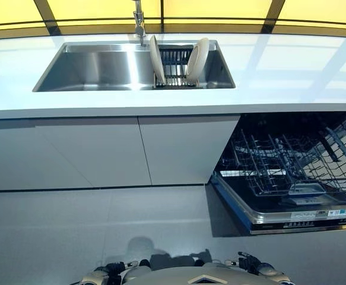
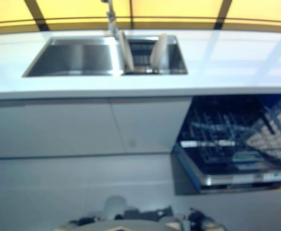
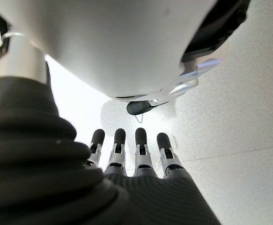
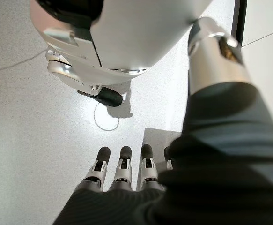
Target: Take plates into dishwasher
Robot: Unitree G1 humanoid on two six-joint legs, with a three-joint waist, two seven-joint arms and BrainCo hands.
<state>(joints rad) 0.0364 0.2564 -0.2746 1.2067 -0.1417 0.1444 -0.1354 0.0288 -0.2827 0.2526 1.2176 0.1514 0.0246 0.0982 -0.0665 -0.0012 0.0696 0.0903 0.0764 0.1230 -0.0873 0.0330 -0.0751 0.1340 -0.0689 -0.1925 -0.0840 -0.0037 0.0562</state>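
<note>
A: Plates — where are they?
B: Two stand on edge in the dark rack in the sink, set into the white desk.
A: The dishwasher?
B: Open, lower right, its wire basket bare.
A: Hands?
B: Left hand and right hand hang over the floor, fingers straight, released.

Bright daylight admitted through yellow-tinted window along top edge. Pale glare spread over counter; streak reflected in sink. Right eye view softly blurred. Dishwasher interior left dark, lower right.
</note>
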